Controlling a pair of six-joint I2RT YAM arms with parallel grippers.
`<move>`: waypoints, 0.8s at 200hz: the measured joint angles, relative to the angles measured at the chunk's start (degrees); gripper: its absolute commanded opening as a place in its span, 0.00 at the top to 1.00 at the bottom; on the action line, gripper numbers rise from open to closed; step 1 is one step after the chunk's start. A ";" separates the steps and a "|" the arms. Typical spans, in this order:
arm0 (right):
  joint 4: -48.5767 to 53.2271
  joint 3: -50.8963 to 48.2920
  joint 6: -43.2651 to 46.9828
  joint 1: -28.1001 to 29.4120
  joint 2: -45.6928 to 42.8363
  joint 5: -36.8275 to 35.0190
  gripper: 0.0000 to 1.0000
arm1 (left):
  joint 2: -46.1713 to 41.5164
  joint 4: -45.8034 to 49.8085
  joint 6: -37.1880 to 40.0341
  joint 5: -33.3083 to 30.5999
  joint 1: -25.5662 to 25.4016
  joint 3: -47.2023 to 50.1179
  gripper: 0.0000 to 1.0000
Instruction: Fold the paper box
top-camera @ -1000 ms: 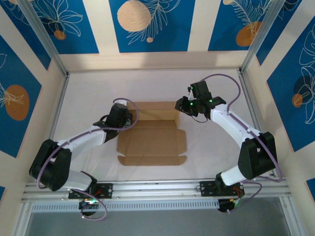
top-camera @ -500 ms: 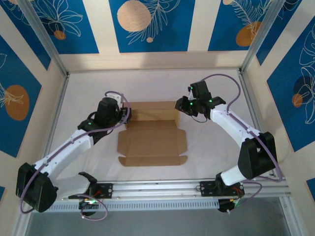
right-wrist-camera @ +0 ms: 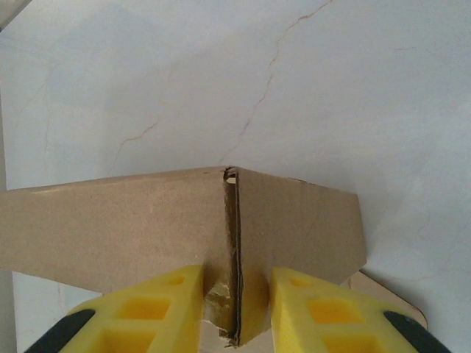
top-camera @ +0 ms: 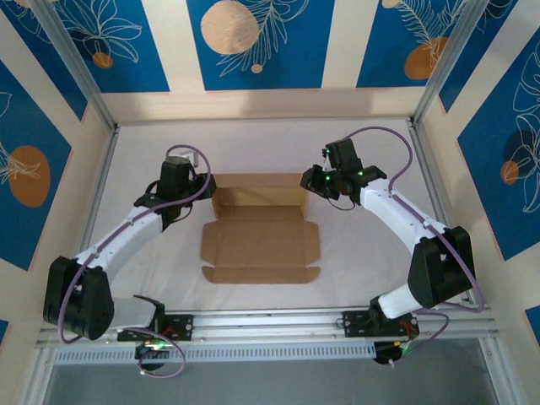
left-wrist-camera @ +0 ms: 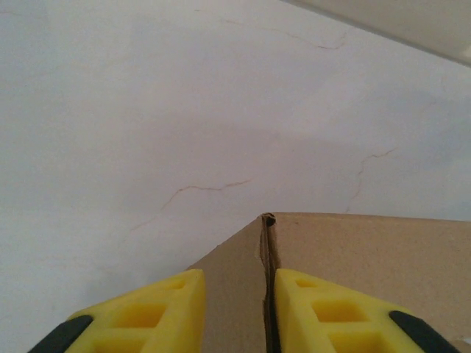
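Observation:
The paper box (top-camera: pixel 260 245) is brown cardboard lying open at the table's middle, with its far wall standing upright and its near flaps flat. My left gripper (top-camera: pixel 208 192) is at the far-left corner of that wall. In the left wrist view its yellow fingers (left-wrist-camera: pixel 147 312) are on either side of the folded corner of the box (left-wrist-camera: pixel 368 250), left gripper (left-wrist-camera: pixel 237 283) still closing on it. My right gripper (top-camera: pixel 309 182) is at the far-right corner. In the right wrist view the right gripper (right-wrist-camera: pixel 235 276) pinches the corner seam of the box (right-wrist-camera: pixel 110 220), where the side flap bends round.
The box rests on a white cloth-covered table (top-camera: pixel 380 152). Aluminium posts (top-camera: pixel 93 93) and patterned blue walls close in the left, right and far sides. A metal rail (top-camera: pixel 270 321) with both arm bases runs along the near edge.
My left arm rose and turned and its gripper now sits at the box's far-left corner, jaws closing in on it. The right arm and the box have not moved.

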State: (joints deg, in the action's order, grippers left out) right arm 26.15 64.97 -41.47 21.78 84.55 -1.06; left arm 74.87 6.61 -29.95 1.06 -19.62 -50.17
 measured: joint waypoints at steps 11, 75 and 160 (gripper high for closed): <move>-0.02 0.00 -0.02 0.07 0.00 -0.11 0.72 | 0.00 -2.01 -1.03 0.42 0.00 1.09 0.78; 0.04 -0.02 -0.63 0.39 -0.11 -0.26 0.75 | -0.72 -16.48 -8.07 1.68 0.13 8.68 0.86; 0.46 -2.12 -6.69 -2.03 -0.68 5.79 0.29 | -0.74 -29.51 -20.81 4.22 0.11 15.52 0.83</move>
State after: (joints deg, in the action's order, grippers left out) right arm 26.61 62.85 -48.16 19.75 83.88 4.73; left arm 74.13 -22.90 -50.76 5.28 -19.51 -34.65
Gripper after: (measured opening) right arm 0.662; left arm 0.173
